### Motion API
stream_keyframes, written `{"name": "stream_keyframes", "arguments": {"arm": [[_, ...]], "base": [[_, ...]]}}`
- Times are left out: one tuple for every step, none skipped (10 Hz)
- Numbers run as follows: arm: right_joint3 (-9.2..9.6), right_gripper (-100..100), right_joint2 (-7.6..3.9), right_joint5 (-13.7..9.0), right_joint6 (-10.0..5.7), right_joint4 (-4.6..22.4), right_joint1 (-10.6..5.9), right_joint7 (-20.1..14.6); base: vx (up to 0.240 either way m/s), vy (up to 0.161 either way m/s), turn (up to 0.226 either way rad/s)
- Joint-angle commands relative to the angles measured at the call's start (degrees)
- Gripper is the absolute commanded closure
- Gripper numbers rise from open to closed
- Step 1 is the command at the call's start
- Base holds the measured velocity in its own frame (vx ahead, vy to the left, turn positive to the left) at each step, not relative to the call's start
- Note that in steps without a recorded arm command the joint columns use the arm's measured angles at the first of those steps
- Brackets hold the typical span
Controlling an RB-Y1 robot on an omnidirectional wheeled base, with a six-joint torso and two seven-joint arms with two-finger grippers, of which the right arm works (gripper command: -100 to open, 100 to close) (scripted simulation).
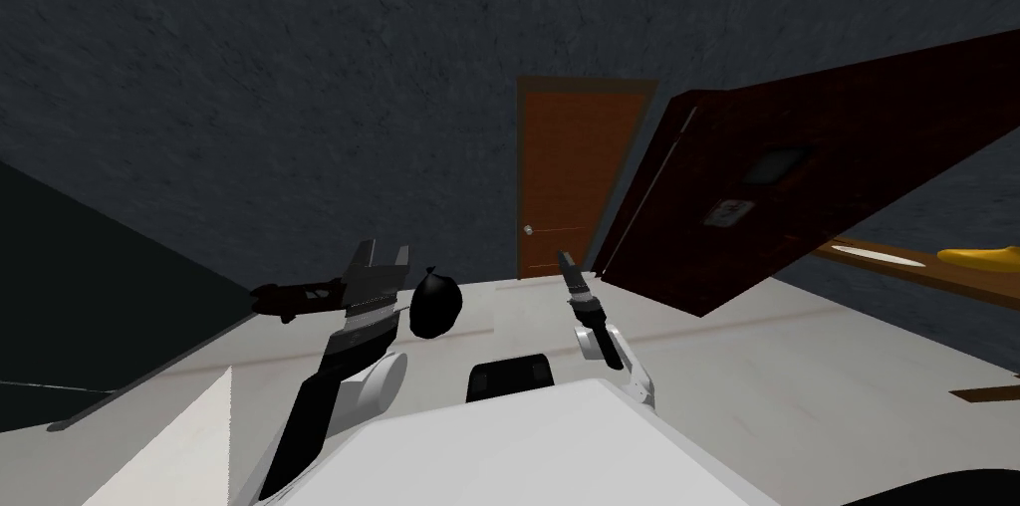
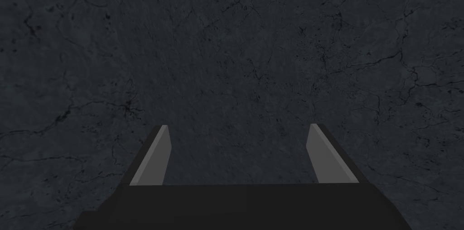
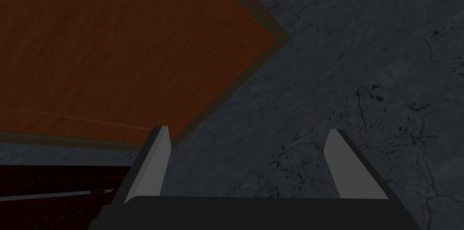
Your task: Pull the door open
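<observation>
An orange-brown door (image 1: 570, 166) stands shut in its darker frame, set in the dark grey wall across the pale floor, with a small round knob (image 1: 528, 229) on its left side. My right gripper (image 1: 565, 261) is held up in front of me, well short of the door, and is open. In the right wrist view the right gripper (image 3: 247, 129) points at a corner of the door (image 3: 113, 50) and the wall beside it. My left gripper (image 1: 384, 255) is raised to the left, and its fingers (image 2: 154, 157) stand open before the dark wall.
A tall dark red-brown cabinet (image 1: 787, 191) stands just right of the door. A black rounded object (image 1: 435, 304) and a dark low thing (image 1: 289, 299) lie on the floor to the left. At far right, a wooden surface (image 1: 946, 276) carries a yellow object (image 1: 981, 257).
</observation>
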Motion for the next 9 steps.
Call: {"name": "stream_keyframes", "arguments": {"arm": [[-0.57,-100,-0.33,0.57,-0.46,2.20,-0.63,1.74],[-0.86,-100,-0.46,0.95,-0.66,3.44,-0.95,2.76],[-1.16,-100,-0.59,1.33,-0.87,4.69,-1.27,3.77],[-1.46,-100,-0.71,1.71,-1.08,5.96,-1.60,4.81],[-1.76,-100,-0.81,2.10,-1.30,7.25,-1.93,5.86],[-2.06,-100,-0.91,2.49,-1.51,8.53,-2.26,6.91],[-2.36,-100,-1.01,2.88,-1.72,9.82,-2.60,7.96],[-2.66,-100,-1.11,3.27,-1.94,11.11,-2.93,9.01],[-2.96,-100,-1.20,3.66,-2.15,12.39,-3.26,10.06]], "base": [[0.094,0.015,-0.017],[0.099,0.015,-0.017],[0.091,0.022,-0.014],[0.093,0.014,-0.014],[0.096,0.019,-0.014],[0.101,0.012,-0.018],[0.104,0.000,-0.016],[0.107,0.004,-0.012],[0.098,0.005,-0.013]]}}
